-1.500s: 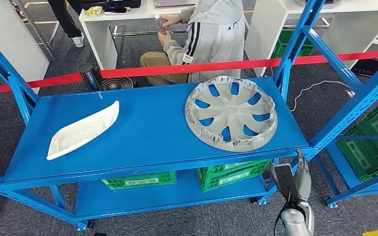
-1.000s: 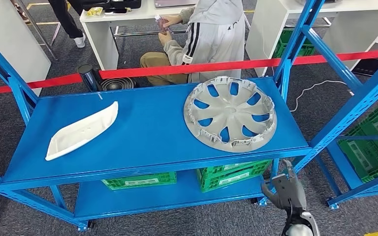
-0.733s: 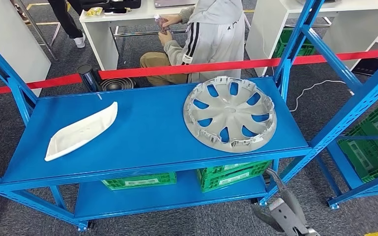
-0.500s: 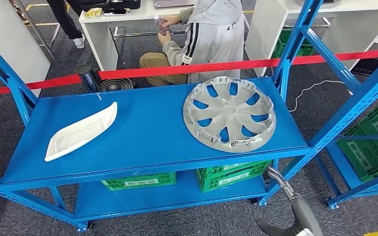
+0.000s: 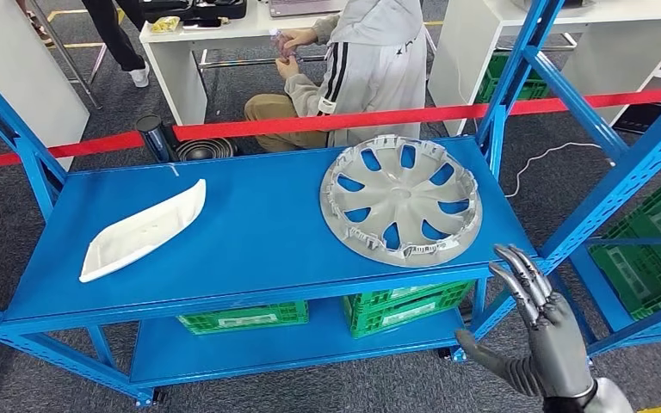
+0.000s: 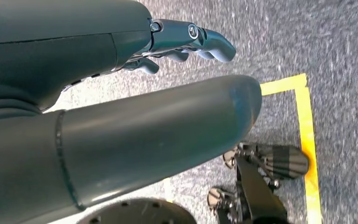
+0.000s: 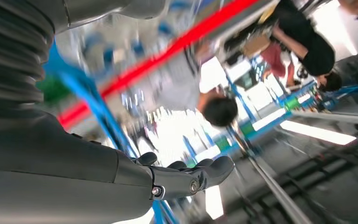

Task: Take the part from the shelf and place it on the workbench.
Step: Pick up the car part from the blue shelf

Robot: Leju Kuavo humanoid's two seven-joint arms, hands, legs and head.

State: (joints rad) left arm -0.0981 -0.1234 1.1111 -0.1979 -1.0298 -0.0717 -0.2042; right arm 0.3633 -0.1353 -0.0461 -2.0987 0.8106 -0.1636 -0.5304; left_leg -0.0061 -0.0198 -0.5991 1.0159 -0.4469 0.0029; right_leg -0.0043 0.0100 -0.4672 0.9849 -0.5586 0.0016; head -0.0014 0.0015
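Blurring right wrist view [image 7: 177,93] badly.

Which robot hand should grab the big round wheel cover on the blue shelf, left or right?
Probably the right robot hand. It is raised with fingers spread, just off the shelf corner nearest the wheel cover. The left robot hand hangs down over the floor, holding nothing.

Right hand [image 5: 544,331] raised, fingers [image 5: 516,271] spread
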